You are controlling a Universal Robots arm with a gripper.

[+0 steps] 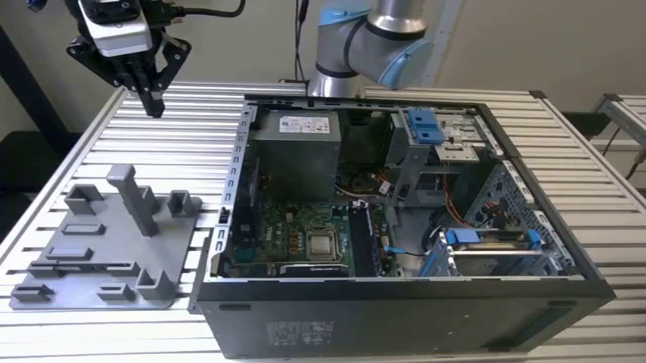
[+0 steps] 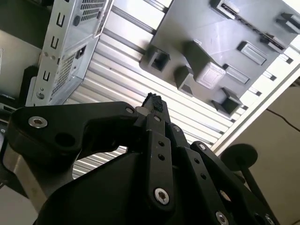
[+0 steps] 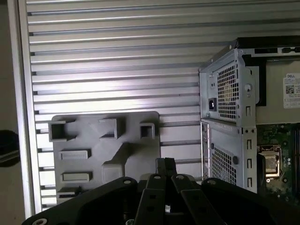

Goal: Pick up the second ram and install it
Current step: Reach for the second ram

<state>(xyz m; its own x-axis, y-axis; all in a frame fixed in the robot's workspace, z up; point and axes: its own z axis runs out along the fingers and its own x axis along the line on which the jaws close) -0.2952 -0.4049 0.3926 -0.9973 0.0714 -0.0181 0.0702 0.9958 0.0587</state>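
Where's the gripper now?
Exterior view's upper left: the black gripper hangs above the ribbed metal table, beyond the grey plastic tray, left of the open computer case.

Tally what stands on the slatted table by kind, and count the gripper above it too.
open computer case: 1
grey holder tray: 1
gripper: 1
Total: 3
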